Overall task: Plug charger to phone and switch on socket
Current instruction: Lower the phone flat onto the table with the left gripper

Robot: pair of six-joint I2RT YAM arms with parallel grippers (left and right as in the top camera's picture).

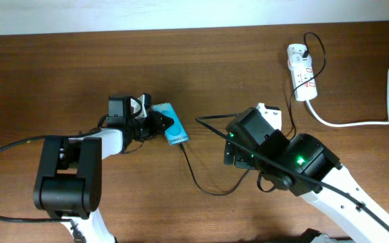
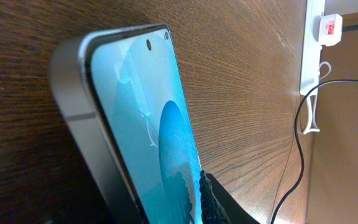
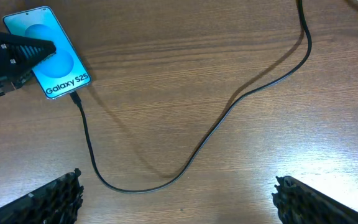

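Left hand (image 1: 155,123) reaches in low from the left of the frame, clamped on the phone (image 1: 175,131) at the centre of the wooden counter (image 1: 46,74), one finger (image 3: 23,48) lying across the cyan screen. Right hand (image 3: 178,193) hangs above the counter, spread wide and angled down over the looping charger (image 3: 216,130), whose tip meets the phone's lower short edge. The socket (image 1: 301,73) lies at upper right.
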